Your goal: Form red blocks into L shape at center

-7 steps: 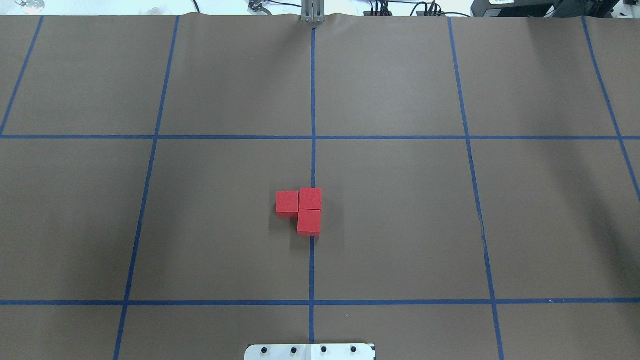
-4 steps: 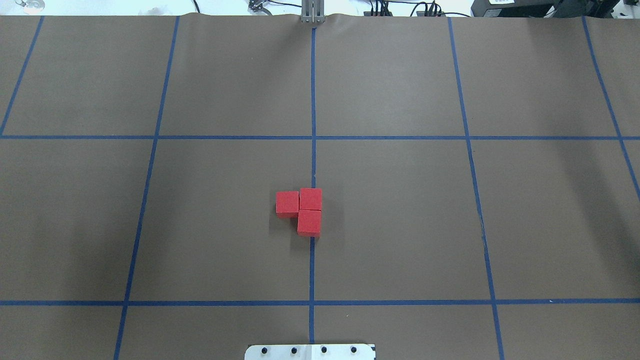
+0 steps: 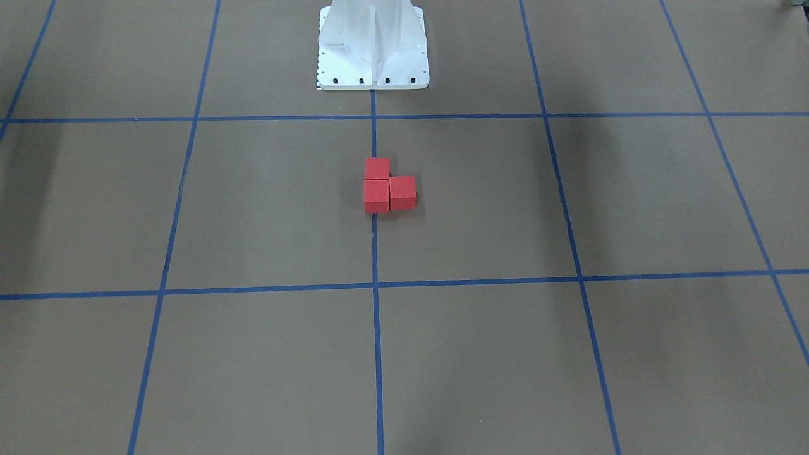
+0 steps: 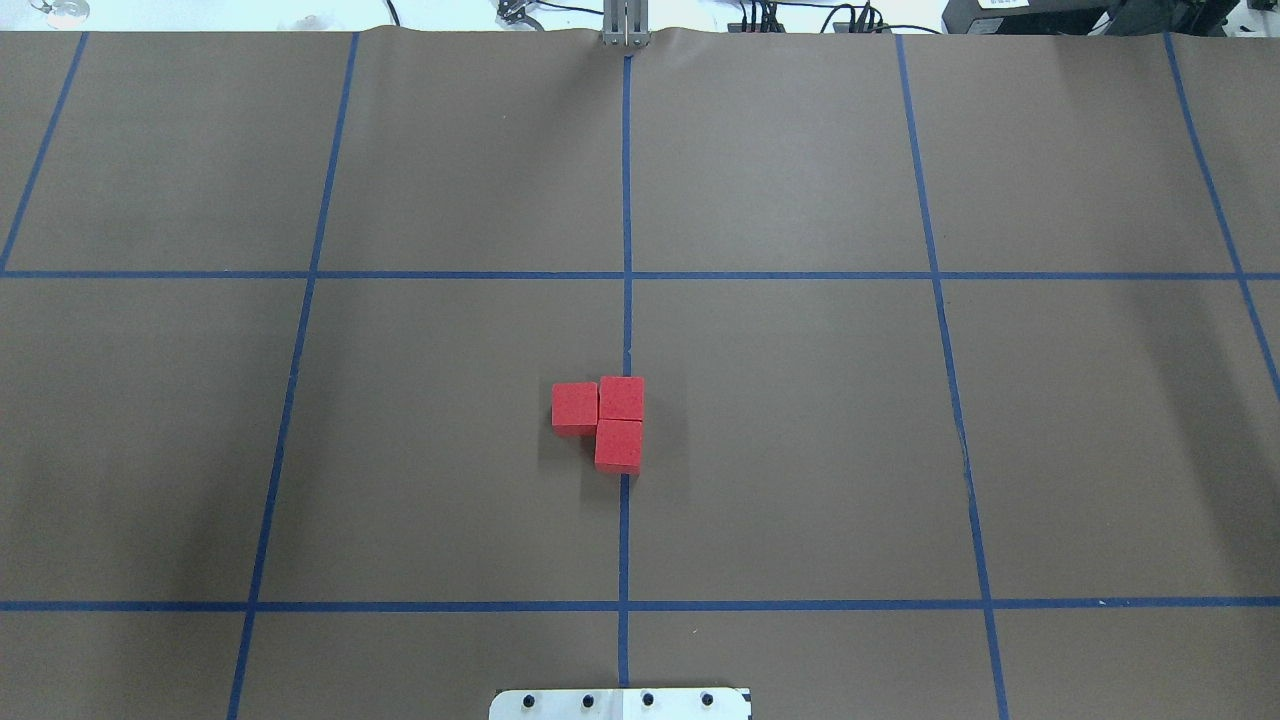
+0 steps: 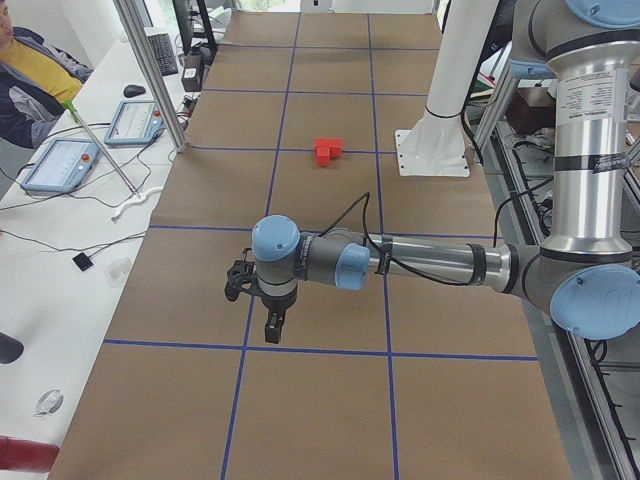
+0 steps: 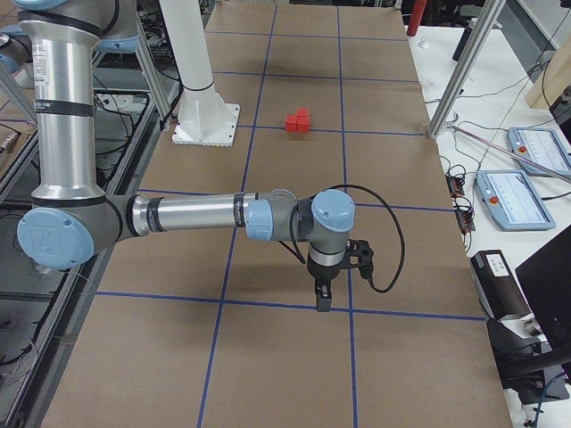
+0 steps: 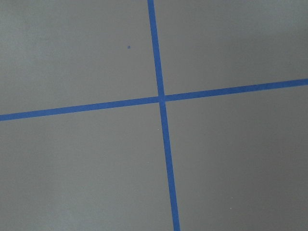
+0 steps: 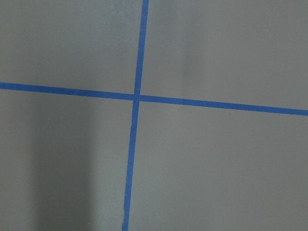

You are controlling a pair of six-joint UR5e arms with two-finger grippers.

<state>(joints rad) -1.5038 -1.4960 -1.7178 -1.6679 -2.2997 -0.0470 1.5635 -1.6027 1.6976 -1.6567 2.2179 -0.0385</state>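
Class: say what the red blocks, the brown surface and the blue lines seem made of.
Red blocks: likely foam or painted wood; matte, faintly grainy faces, sharp edges.
Brown surface: probably paper sheet; matte, rippled at the far edge.
Blue lines: adhesive tape; thin flat strips, slightly wavy.

blocks [image 4: 621, 399]: three touching in an L | on table [image 4: 800, 450], astride middle tape line [image 4: 624, 540] | ahead of base [image 4: 620, 704]

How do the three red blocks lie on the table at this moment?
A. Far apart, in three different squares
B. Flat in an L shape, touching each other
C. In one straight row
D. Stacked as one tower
B: in the overhead view the red blocks lie flat and touching, two along the centre blue tape line and one beside the farther of them, toward the robot's left.
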